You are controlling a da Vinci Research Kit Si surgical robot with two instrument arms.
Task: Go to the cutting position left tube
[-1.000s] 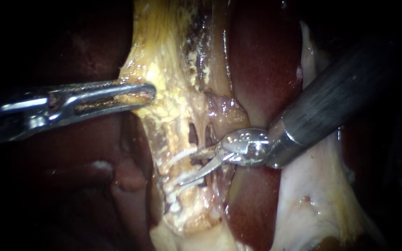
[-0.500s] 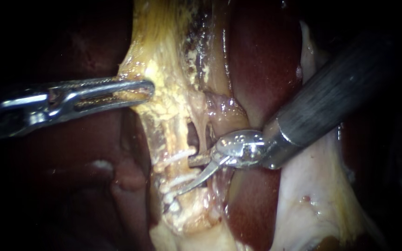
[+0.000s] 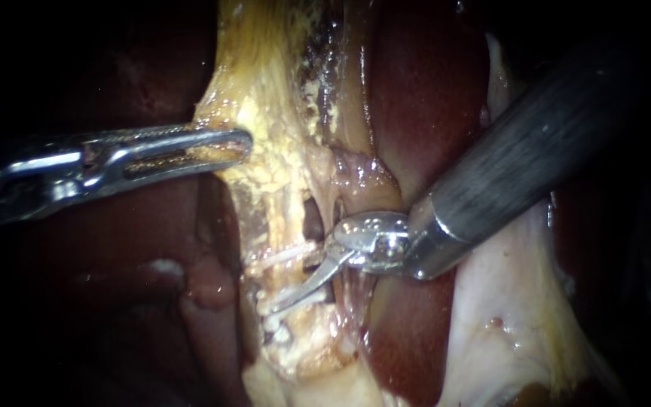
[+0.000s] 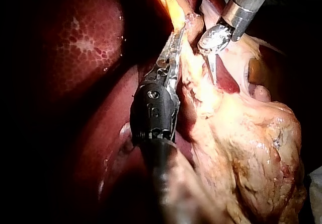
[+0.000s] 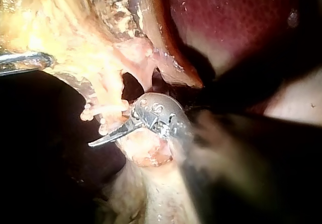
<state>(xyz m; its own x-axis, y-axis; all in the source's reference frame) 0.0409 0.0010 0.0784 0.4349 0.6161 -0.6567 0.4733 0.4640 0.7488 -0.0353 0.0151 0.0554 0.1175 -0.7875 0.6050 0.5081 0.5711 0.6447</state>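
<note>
Left tube (image 3: 271,276) sits at 7 o'clock of endoscope centre, a pale strand crossed by white clips (image 3: 284,255) above and below. Right instrument (image 3: 289,285) enters from 2 o'clock, end effector open, curved blades spread at the tube between the clips. Left instrument (image 3: 239,145) enters from 9 o'clock, end effector clamped on yellow fatty tissue (image 3: 273,162). Dark red liver (image 3: 423,98) at 1 o'clock.

Polished metal left instrument (image 3: 236,143), matt-shafted right instrument (image 3: 295,280), wet glossy liver (image 3: 425,98), rough crumbly yellow tissue (image 3: 265,98)
</note>
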